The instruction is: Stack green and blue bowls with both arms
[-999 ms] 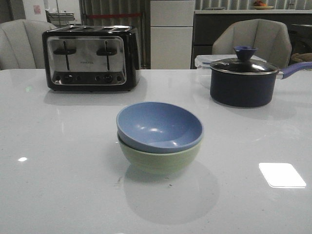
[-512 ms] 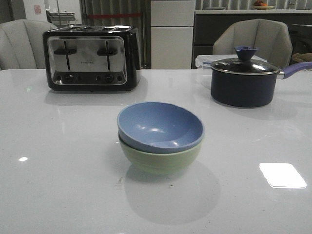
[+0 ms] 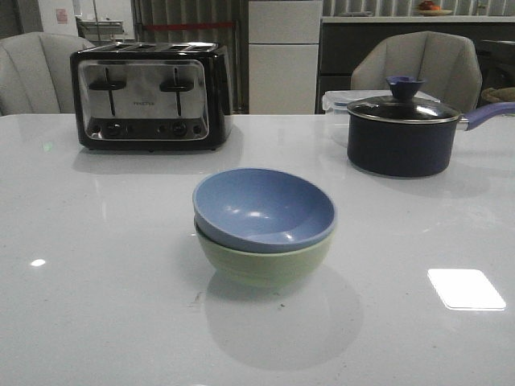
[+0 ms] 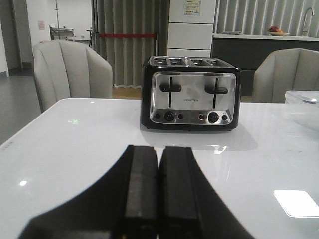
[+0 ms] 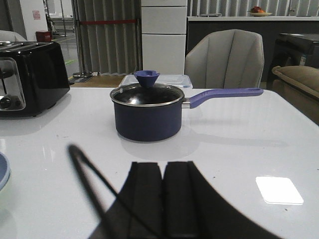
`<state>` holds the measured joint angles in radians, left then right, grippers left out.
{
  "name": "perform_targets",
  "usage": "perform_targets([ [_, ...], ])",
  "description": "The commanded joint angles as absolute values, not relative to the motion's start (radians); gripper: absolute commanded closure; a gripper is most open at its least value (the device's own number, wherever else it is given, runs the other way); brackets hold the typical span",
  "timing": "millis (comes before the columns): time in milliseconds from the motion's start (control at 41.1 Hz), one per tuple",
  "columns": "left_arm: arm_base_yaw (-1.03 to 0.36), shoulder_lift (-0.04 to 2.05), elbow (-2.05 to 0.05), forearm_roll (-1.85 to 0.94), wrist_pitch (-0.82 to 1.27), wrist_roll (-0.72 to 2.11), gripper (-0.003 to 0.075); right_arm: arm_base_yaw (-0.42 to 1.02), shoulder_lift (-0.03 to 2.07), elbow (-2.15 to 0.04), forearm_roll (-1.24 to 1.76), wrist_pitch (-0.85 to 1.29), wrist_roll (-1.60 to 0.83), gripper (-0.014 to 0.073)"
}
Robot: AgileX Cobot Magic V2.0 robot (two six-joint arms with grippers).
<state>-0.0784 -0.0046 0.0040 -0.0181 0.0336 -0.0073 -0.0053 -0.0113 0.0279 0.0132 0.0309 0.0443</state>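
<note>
Nothing on the table (image 3: 96, 265) has shifted across the 3 front views: the blue bowl (image 3: 264, 207) sat nested in the green bowl (image 3: 265, 259) 1 second ago and sits there now, with only a slight wobble of framing between pictures. Neither arm shows in the front view.

Both bowls stand together near the middle of the table, nearer the camera than the toaster (image 3: 150, 95) at the back left and the dark saucepan (image 3: 400, 133) at the back right, and well apart from each. The blue one leans a little inside the green one, its rim riding higher on the left than on the right, so the nest looks seated but not quite level.

The left gripper (image 4: 158, 191) has its 2 fingers pressed together with nothing between them, facing the toaster across bare tabletop. The right gripper (image 5: 163, 199) is likewise closed on nothing, facing the saucepan; a thin edge of blue bowl (image 5: 3, 172) just shows at the side of that view.

By my reading the stacking is done and what remains is to keep clear. Doing that well means holding both arms back and low over empty table, making no sweep toward the middle that might nudge the tilted blue bowl. If levelling it were wanted, a light press on the raised rim would serve better than a fresh grasp.
</note>
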Motion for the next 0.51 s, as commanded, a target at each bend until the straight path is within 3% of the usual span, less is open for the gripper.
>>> perform_targets([
  [0,-0.078,-0.025,0.008,-0.02,-0.058,-0.017,0.0627,-0.005,-0.03,0.024,0.0,-0.056,0.044,0.0566],
  [487,-0.078,-0.025,0.008,-0.02,-0.058,-0.017,0.0627,-0.005,-0.03,0.024,-0.024,-0.055,0.044,0.0566],
])
